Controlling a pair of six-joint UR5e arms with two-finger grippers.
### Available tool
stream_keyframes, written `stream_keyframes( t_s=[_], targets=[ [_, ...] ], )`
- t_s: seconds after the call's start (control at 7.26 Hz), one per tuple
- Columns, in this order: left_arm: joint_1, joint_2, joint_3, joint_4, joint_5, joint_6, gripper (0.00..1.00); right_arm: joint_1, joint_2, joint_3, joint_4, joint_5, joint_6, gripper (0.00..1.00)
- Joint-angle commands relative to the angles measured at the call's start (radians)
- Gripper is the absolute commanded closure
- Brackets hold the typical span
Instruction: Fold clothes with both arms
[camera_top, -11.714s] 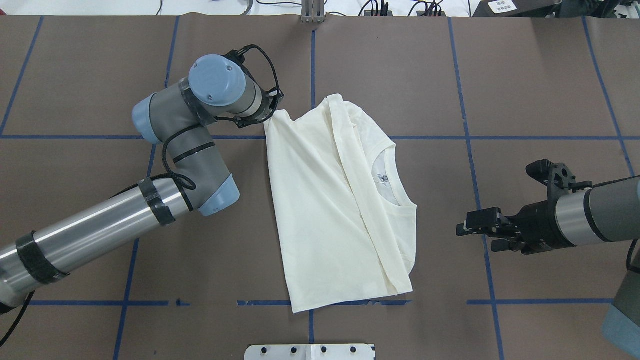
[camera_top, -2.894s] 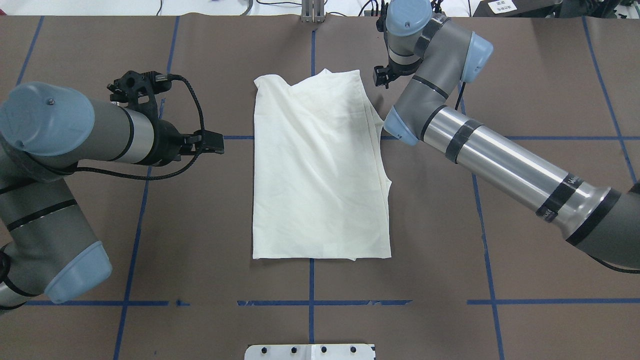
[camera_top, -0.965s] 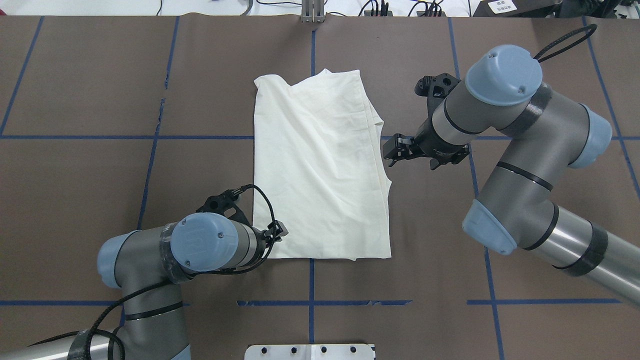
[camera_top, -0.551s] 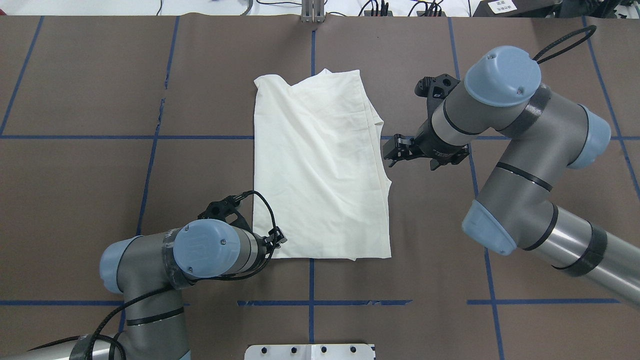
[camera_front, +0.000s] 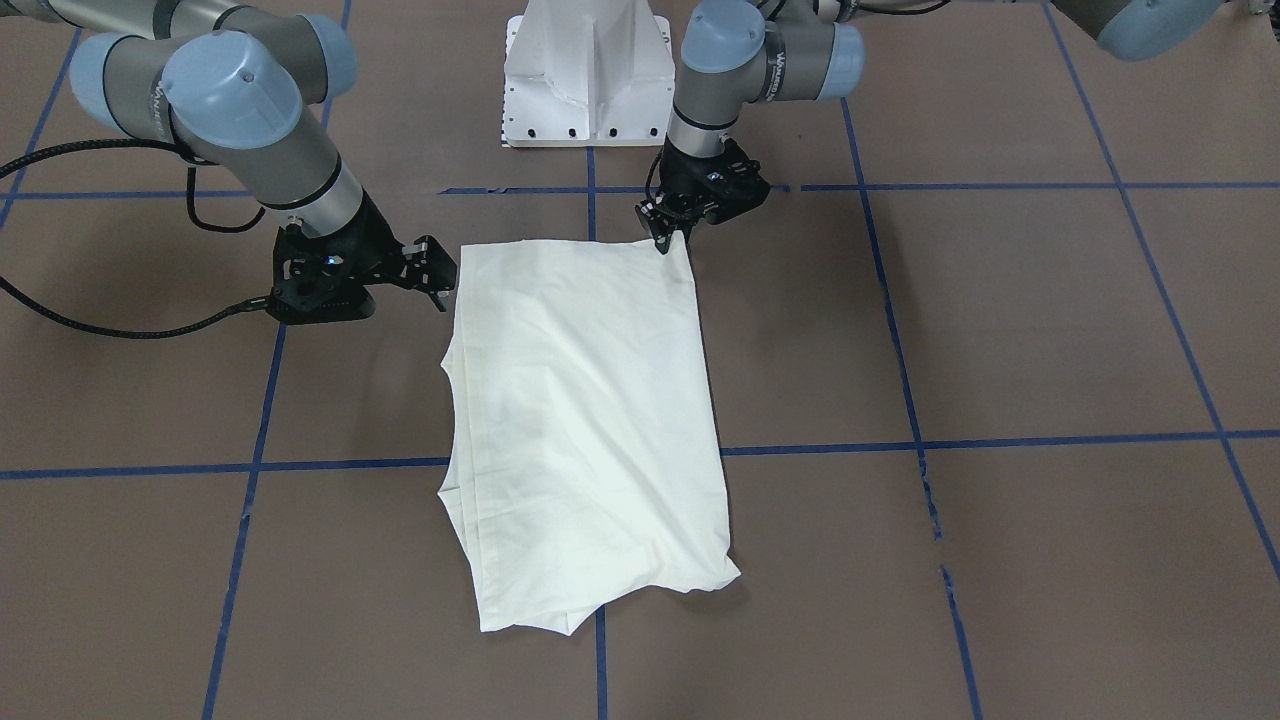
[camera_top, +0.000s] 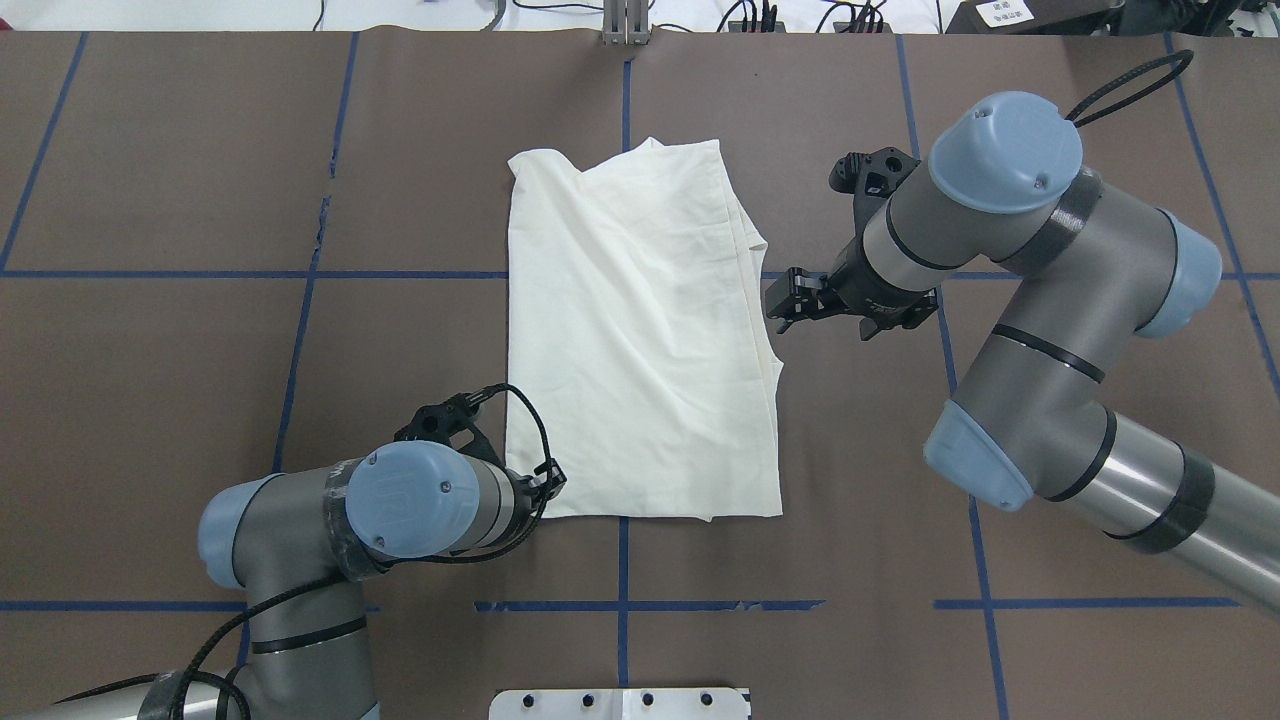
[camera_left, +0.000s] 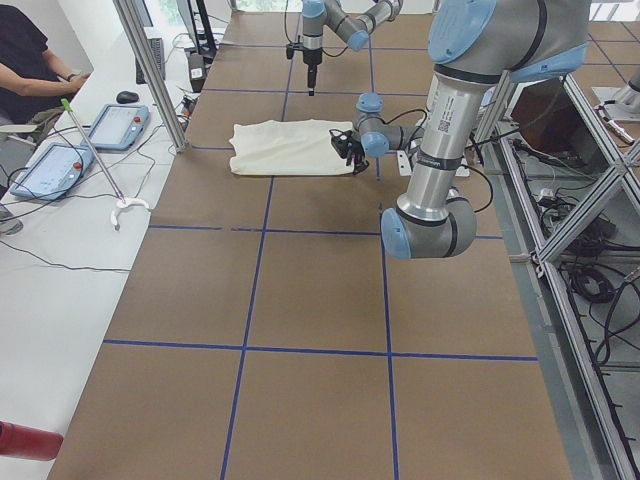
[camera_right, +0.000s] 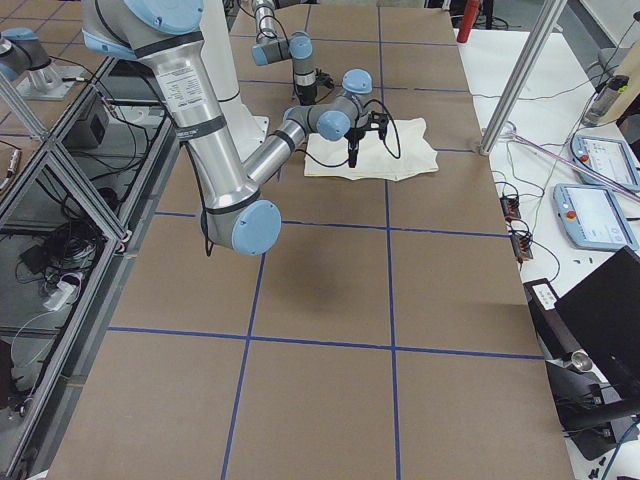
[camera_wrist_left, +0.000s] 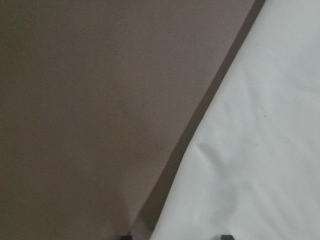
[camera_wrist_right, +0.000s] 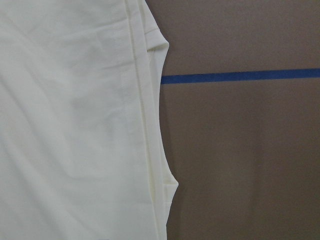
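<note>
The brown table (camera_top: 150, 400) fills the overhead frame, and its smooth paper cover gives cloth little to catch on. A grip that drags sideways would therefore slide the whole garment instead of folding it.

The left arm (camera_top: 300, 530) comes in at the lower left and the right arm (camera_top: 1040, 330) at the right. They stand at different heights along the cloth, so lifting from these spots would probably turn the next fold out skewed.

The T-shirt (camera_top: 630, 340) lies flat at the frame's centre as a long panel, plain side up, and its top edge is uneven.

The right gripper (camera_top: 782, 305) hovers just beside the shirt's right edge with its jaws spread, holding nothing. The left gripper (camera_top: 553, 482) sits low at the lower-left corner. Only its fingertips (camera_wrist_left: 126, 236) show at the bottom of the wrist view; they look apart, with the cloth edge between them.

Along the right edge, several layers (camera_wrist_right: 150, 125) lie stepped and not flush. Pinching only the top one would peel the earlier fold open.

The lower-left corner (camera_top: 520, 508) is thin, so a shallow bite could slip off during the lift.
</note>
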Motion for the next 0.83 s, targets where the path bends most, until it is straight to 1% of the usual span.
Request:
stream_keyframes(
  t_s=[0.0, 0.28, 0.41, 0.55, 0.69],
  targets=[
    [-0.003, 0.0, 0.0, 0.0, 0.007, 0.001, 1.0, -0.009, 0.002, 0.002, 0.002, -0.001, 0.036, 0.0],
    [-0.003, 0.005, -0.017, 0.0, 0.006, 0.009, 1.0, -0.03, 0.0, 0.006, 0.002, -0.004, 0.071, 0.0],
    [0.0, 0.005, -0.019, 0.0, 0.004, 0.014, 1.0, -0.066, 0.003, 0.008, 0.014, -0.017, 0.168, 0.0],
    [0.0, 0.003, -0.019, 0.0, 0.004, 0.015, 1.0, -0.13, 0.0, 0.006, 0.087, -0.09, 0.349, 0.0],
    [0.0, 0.003, -0.028, 0.0, 0.003, 0.015, 1.0, -0.224, 0.005, 0.006, 0.103, -0.208, 0.502, 0.0]
  ],
)
